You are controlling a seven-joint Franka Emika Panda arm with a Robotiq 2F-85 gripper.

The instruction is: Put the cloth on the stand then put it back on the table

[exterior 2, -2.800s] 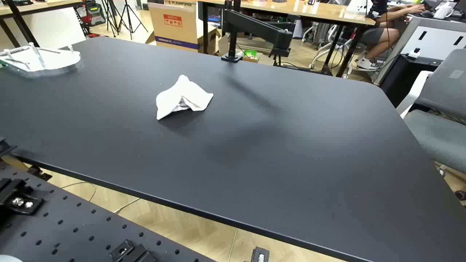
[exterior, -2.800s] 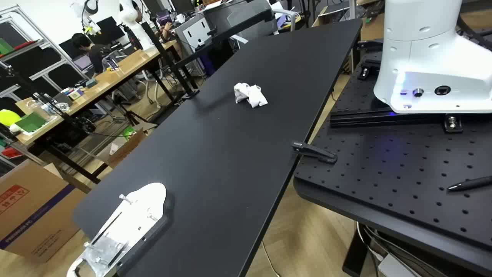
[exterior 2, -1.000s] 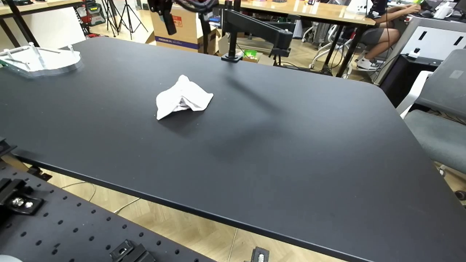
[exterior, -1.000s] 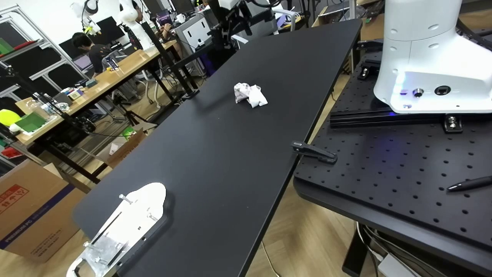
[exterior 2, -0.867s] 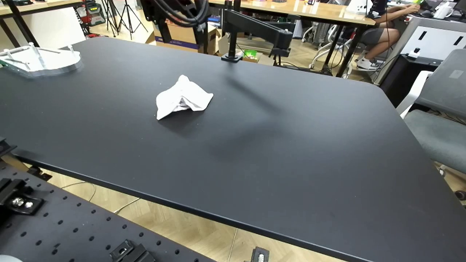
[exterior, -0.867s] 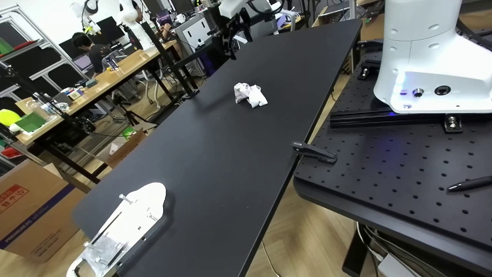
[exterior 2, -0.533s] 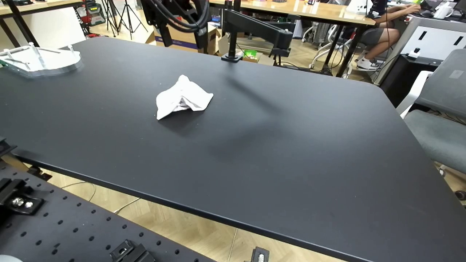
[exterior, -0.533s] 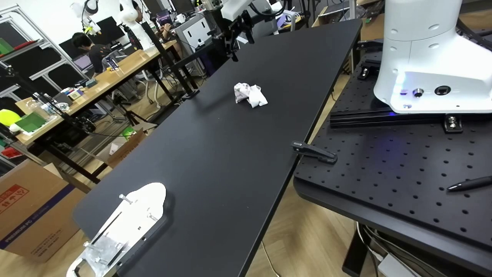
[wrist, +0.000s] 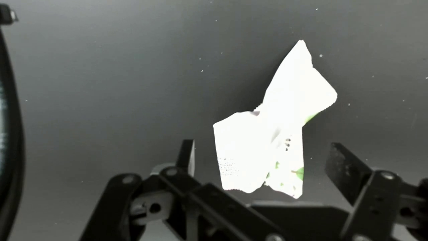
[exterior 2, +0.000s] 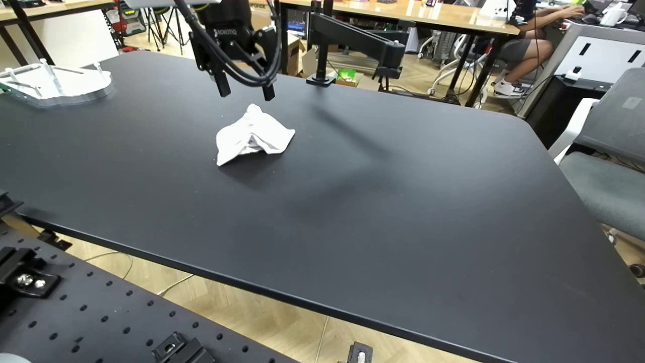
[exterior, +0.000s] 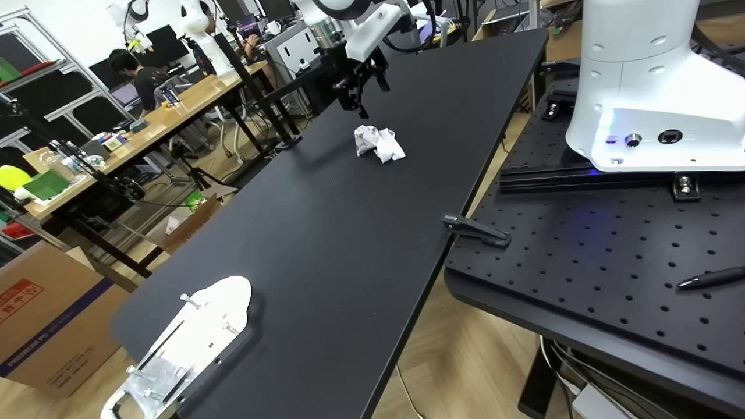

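Observation:
A crumpled white cloth with small green and dark prints lies on the black table (exterior 2: pixel 383 237). The cloth shows in both exterior views (exterior: pixel 384 145) (exterior 2: pixel 257 132) and in the wrist view (wrist: pixel 284 113). My black gripper (exterior 2: pixel 246 95) is open and empty, a little above and behind the cloth, not touching it. In the wrist view the cloth lies between and beyond the parted fingers (wrist: pixel 346 170). A low white-topped plate with short upright posts (exterior: pixel 218 314) stands at one end of the table. A black jointed arm stand (exterior 2: pixel 322 55) is clamped to the table's far edge. Which is the stand, I cannot tell.
A black clip (exterior: pixel 476 230) sits at the near table edge, beside the perforated base plate (exterior: pixel 582 273) under the robot's white base (exterior: pixel 640 116). A pen (exterior: pixel 713 278) lies on that plate. A grey chair (exterior 2: pixel 609 151) stands by the table's end.
My gripper was out of view, came in from the top of both exterior views, and has moved down close to the cloth. The cloth has not moved.

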